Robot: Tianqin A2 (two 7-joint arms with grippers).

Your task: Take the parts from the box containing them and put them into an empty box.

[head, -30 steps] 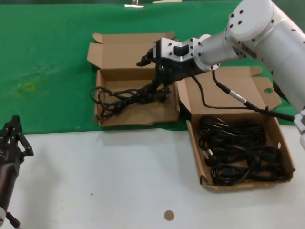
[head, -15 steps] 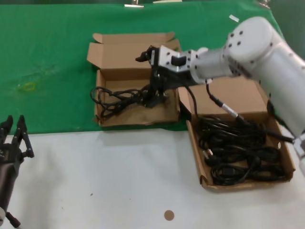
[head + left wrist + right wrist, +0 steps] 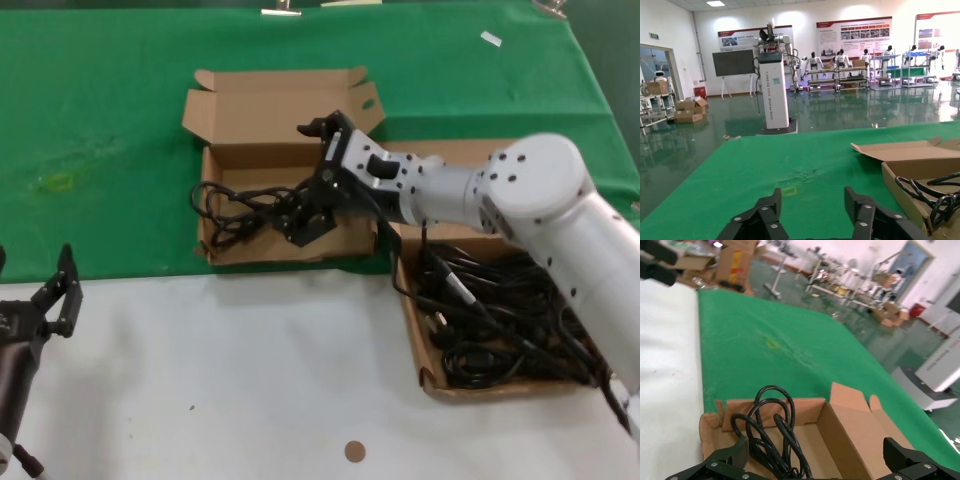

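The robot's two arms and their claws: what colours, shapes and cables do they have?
The right arm is light grey, with thick rounded segments and rings of small dark screw holes at the joint. Its wrist block is silver, the right claw is black, and a black cable hangs from the forearm. The left claw is black with angular, bolted fingers, on a dark wrist.

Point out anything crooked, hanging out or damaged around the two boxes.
In the left box, the one cord loops over the left wall rather than lying fully inside. That box's front-left corner looks dented. The right tool sits open over the cord's other end. The cords in the right box lie contained.
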